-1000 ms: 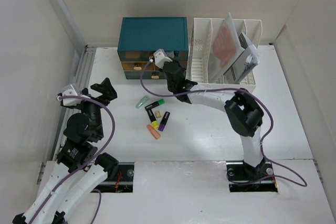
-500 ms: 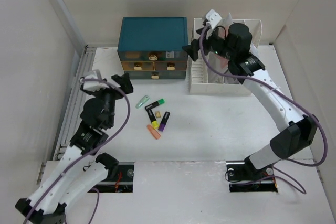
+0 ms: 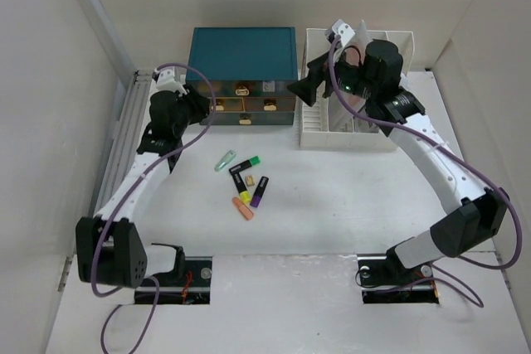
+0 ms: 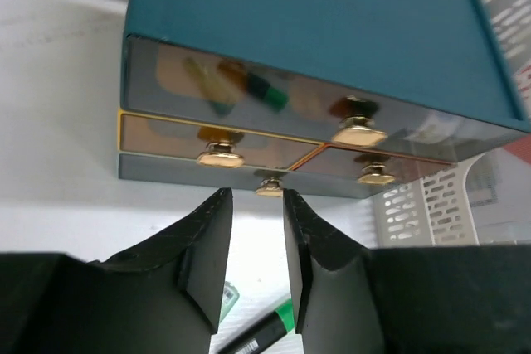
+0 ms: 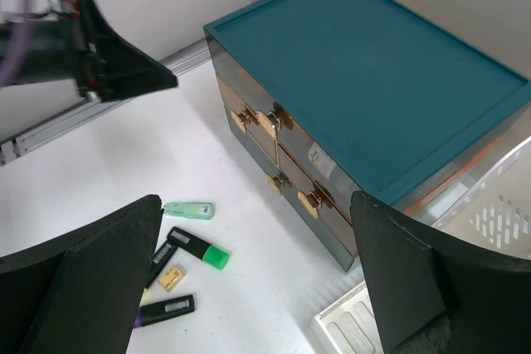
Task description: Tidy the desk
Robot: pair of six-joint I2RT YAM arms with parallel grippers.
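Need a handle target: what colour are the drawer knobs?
Gold; the knobs show best in left wrist view.

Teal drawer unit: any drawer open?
All shut. On the teal box-shaped drawer unit, every drawer front sits flush in both wrist views; none pulled out.

No writing is legible; the small label [image 5: 319,157] on the drawer unit [image 5: 365,89] is too blurred
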